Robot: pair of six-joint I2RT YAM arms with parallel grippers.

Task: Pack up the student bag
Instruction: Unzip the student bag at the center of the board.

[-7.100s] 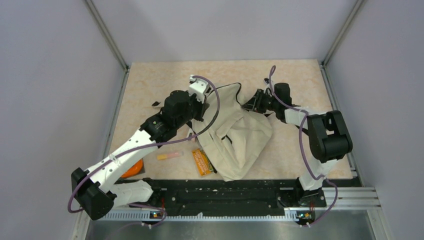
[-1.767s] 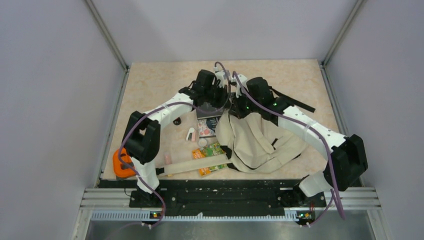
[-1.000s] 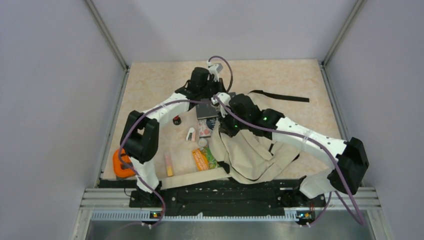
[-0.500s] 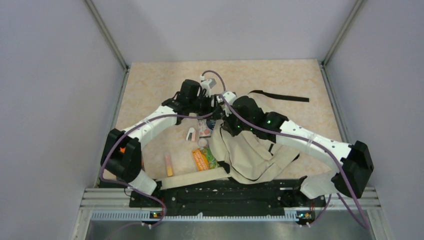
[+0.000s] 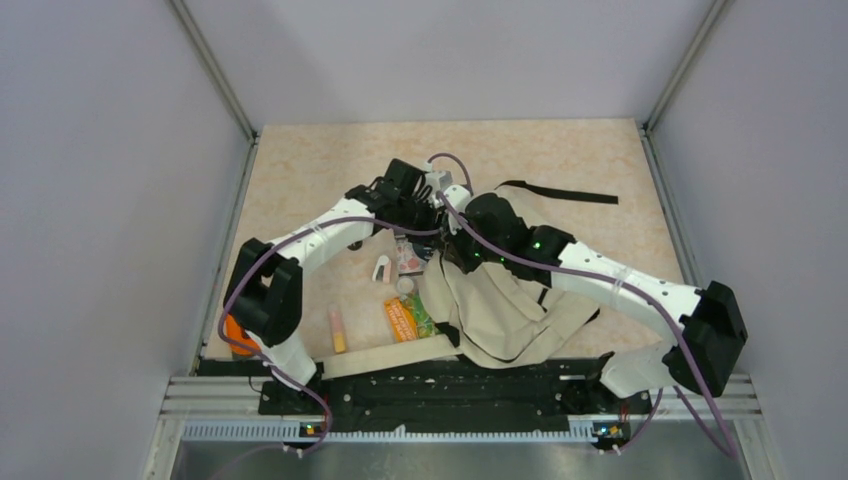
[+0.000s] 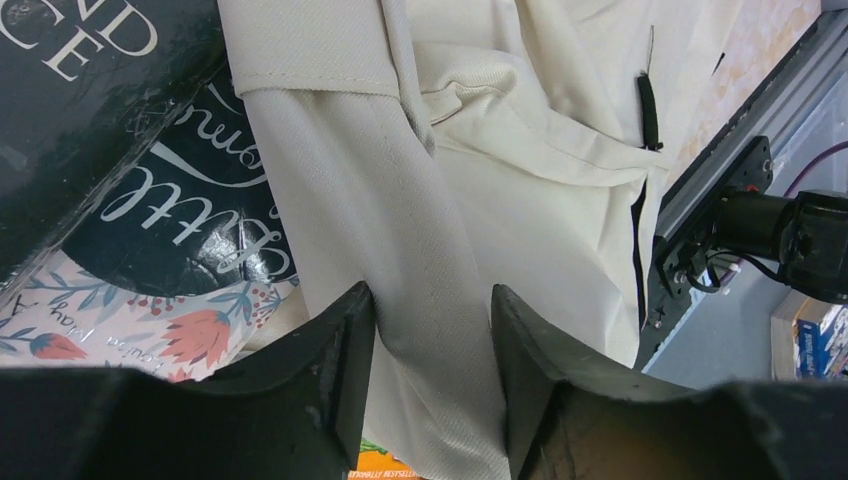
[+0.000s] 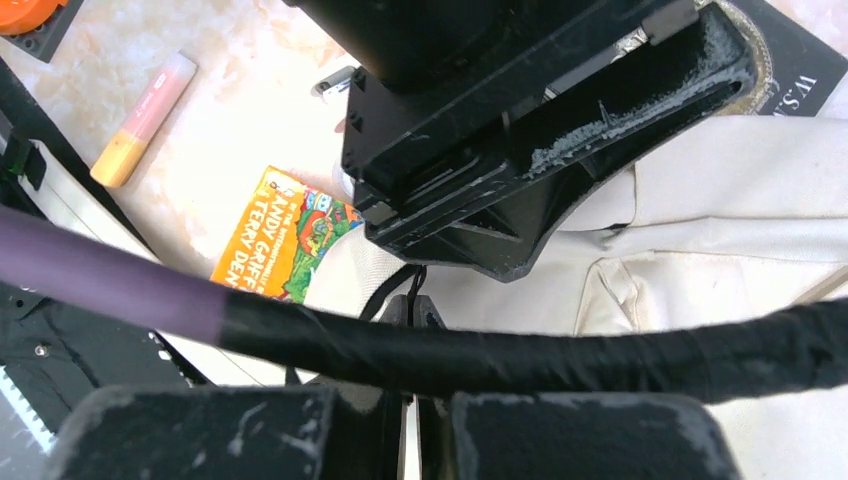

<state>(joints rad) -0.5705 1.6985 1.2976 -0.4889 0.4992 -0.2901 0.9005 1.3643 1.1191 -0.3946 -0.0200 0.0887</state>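
Packing status: basically zero so far lol. Nearest my bases, a long beige strap trails off the student bag along the table edge. The bag itself lies slumped and crumpled in front of my right arm.

Off its side toward my left arm there's an orange-and-green booklet touching the fabric and a pink-and-yellow stick a bit further out. An orange thing sits well apart, half hidden by my arm. None of it is inside.

Further back on that same side, a dark book and a floral book lie partly under the bag's edge. My left claw is right there, fingers spread either side of a thick fold of the bag. Can't tell if it's actually biting.

My right claw is pressed together at the bag's far edge. A thin black bit pokes out past the tips, maybe a zipper tab, can't say. Beyond the bag, a black strap lies flat.

I reckon the mouth has to come open before anything goes in.
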